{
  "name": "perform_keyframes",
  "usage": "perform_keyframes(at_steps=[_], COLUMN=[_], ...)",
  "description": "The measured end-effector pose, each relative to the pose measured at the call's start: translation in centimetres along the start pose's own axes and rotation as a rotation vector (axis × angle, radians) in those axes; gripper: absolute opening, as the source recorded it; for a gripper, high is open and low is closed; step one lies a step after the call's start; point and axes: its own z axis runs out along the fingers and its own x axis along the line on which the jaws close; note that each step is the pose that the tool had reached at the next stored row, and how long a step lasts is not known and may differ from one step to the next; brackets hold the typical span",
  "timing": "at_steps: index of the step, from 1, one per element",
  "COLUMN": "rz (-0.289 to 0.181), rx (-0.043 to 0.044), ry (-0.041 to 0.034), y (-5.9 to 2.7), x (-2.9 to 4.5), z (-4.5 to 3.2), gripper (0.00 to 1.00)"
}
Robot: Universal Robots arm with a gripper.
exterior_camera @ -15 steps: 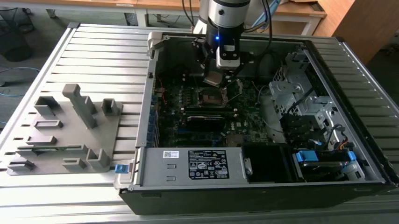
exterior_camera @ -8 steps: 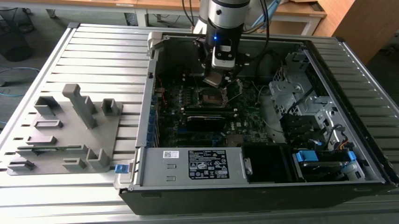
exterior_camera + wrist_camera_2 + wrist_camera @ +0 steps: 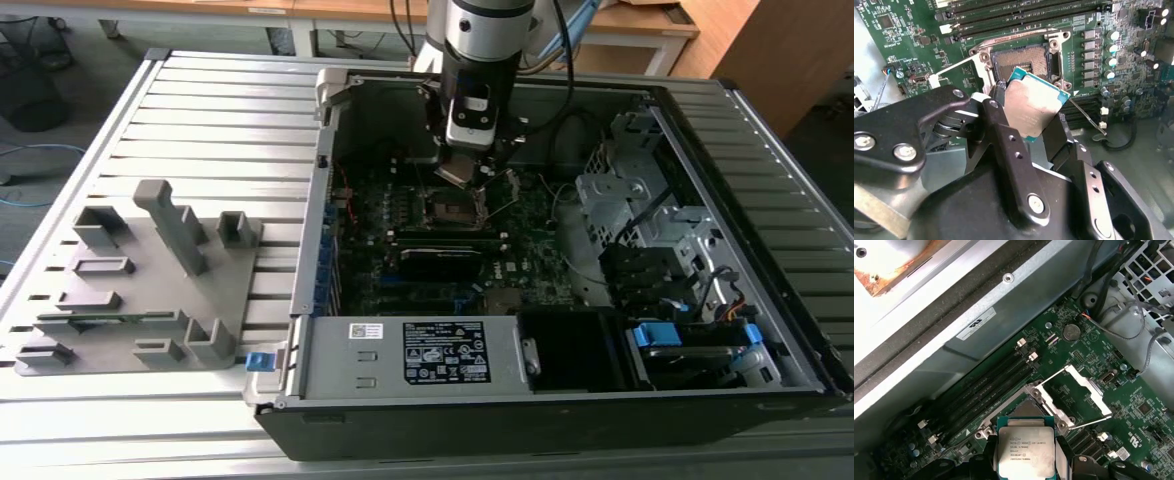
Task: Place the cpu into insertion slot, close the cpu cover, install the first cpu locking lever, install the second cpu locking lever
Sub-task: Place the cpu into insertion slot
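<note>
At the near side of the open computer case sits the labelled power supply box. Farther in, on the motherboard, the insertion slot lies bare, with the cpu cover swung up open beside it. Just above the slot, the gripper grips the cpu by two opposite edges, tilted and not yet seated.

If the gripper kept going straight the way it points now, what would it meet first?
Most likely the insertion slot: the gripper, shut on the cpu, points towards it with nothing visible between, though depth is unclear.
</note>
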Motion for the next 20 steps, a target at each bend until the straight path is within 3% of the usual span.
perform_keyframes(at_steps=[3, 16, 20], rz=[0.020, 0.024, 0.093], rx=[-0.0003, -0.0003, -0.0015], ry=[-0.0016, -0.0020, -0.0075], y=[0.00, -0.02, -0.03], x=[0.00, 0.00, -0.01], z=[0.00, 0.31, 0.43], gripper=[0.54, 0.54, 0.54])
